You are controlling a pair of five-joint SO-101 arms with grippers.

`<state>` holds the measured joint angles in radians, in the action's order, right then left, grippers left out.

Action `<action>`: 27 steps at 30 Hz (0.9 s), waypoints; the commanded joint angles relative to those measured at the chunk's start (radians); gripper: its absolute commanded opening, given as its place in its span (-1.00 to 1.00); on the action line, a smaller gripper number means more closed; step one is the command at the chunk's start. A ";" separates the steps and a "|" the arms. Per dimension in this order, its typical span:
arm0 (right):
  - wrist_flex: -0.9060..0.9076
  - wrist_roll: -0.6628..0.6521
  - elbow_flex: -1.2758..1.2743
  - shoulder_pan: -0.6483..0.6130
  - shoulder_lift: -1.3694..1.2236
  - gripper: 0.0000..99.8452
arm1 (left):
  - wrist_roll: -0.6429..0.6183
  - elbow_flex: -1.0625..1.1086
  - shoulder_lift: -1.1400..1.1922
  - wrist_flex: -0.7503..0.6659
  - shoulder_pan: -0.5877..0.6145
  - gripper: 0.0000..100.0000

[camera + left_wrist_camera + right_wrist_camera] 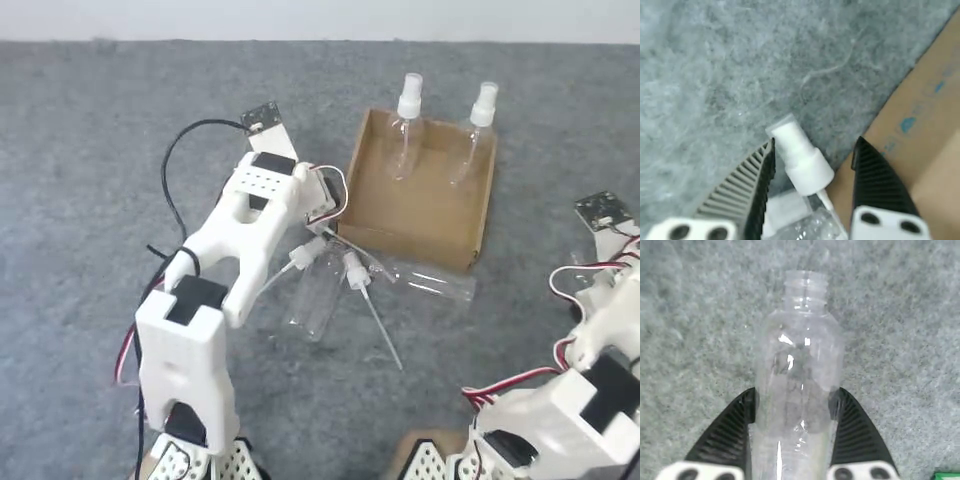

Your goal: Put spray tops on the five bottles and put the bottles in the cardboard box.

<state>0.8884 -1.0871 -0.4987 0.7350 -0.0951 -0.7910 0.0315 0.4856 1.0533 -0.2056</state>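
High view: the cardboard box [420, 215] sits open on the grey surface [90, 150]. Two bottles stand inside it, the first capped bottle [405, 135] toward its far-left corner and the second capped bottle [474, 140] toward its far-right corner, both with white spray tops on. Just outside the box's near wall a clear bottle [432, 284] lies alongside it. Another loose bottle [315, 300] lies off the box's near-left corner. Between that one and the box a loose spray top [356, 272] rests with its thin tube pointing away from the box.

The left arm [245, 235] stretches to the box's near-left corner. In the left wrist view the left pincer [815, 145] stands apart around a white spray top [801, 161]. That top lies on the surface close against one finger [760, 180], with the box's wall just beside the other finger.

In the right wrist view the right pincer [794, 400] is clamped on an uncapped bottle [797, 360]. The fingers press both sides of its body, and its open threaded neck points away from the wrist.
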 commanded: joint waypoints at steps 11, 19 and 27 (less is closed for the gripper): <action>-0.015 -0.012 -0.017 0.021 -0.024 -0.99 | -0.006 -0.073 0.008 -0.009 0.009 -0.80; -0.010 -0.012 -0.017 0.022 -0.024 -0.99 | 0.028 -0.077 -0.110 -0.009 0.011 -0.83; -0.008 -0.012 -0.017 0.025 -0.024 -0.99 | 0.087 -0.289 -0.247 0.117 0.087 -0.83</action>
<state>0.8884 -1.0871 -0.4987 0.7380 -0.0951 -0.7419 -0.1327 0.3552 1.1009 -0.1458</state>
